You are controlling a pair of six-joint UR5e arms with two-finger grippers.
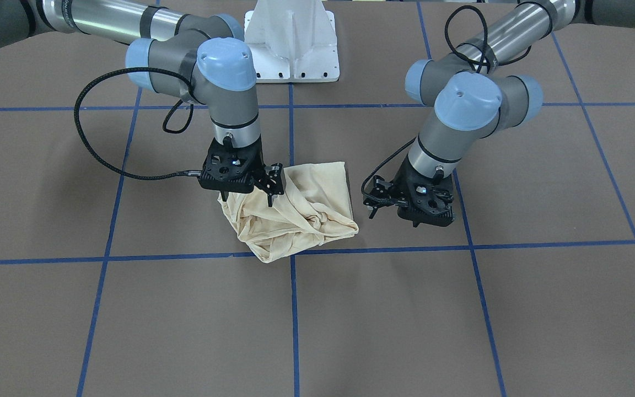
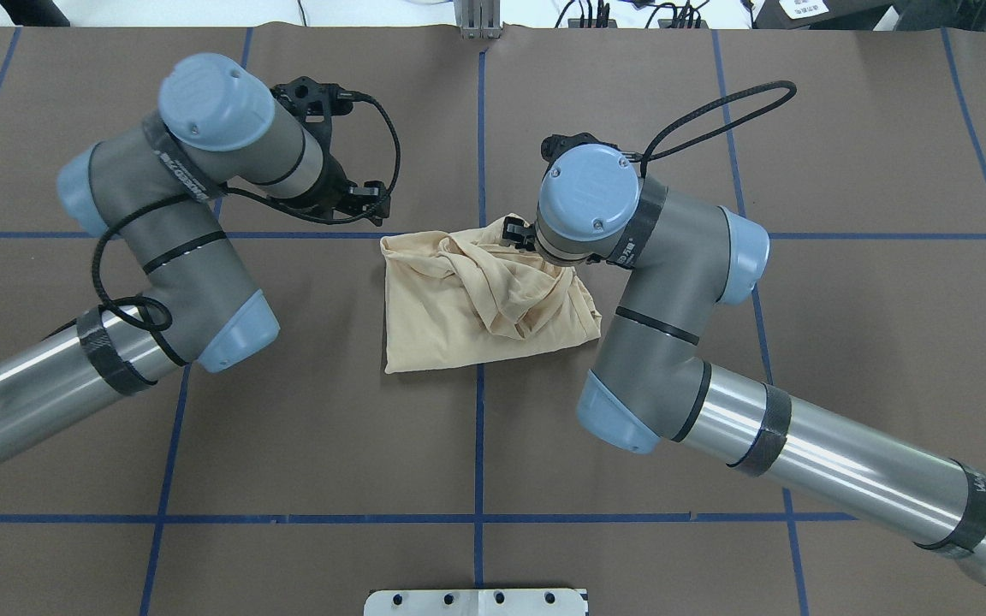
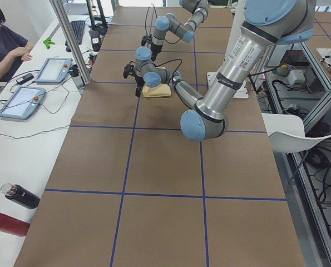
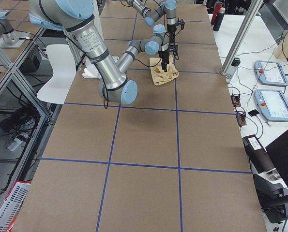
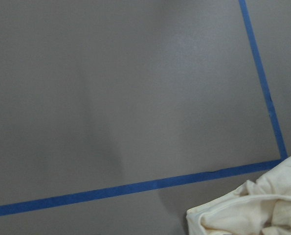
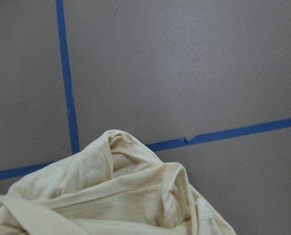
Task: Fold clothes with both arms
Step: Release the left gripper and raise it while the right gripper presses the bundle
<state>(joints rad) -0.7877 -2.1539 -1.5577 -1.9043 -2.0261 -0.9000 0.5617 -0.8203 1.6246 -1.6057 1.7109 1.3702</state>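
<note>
Shirt lies bunched under right gripper, fingers apart; left gripper, parted, hovers beside its edge.

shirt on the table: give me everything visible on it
The shirt is pale cream-yellow, thin soft fabric, bunched into a wrinkled, roughly square heap with twisted folds across its top; no print or label shows. It lies on the brown table over a crossing of blue tape lines. The right gripper hovers above its edge; the left gripper hangs beside it, apart.
</note>
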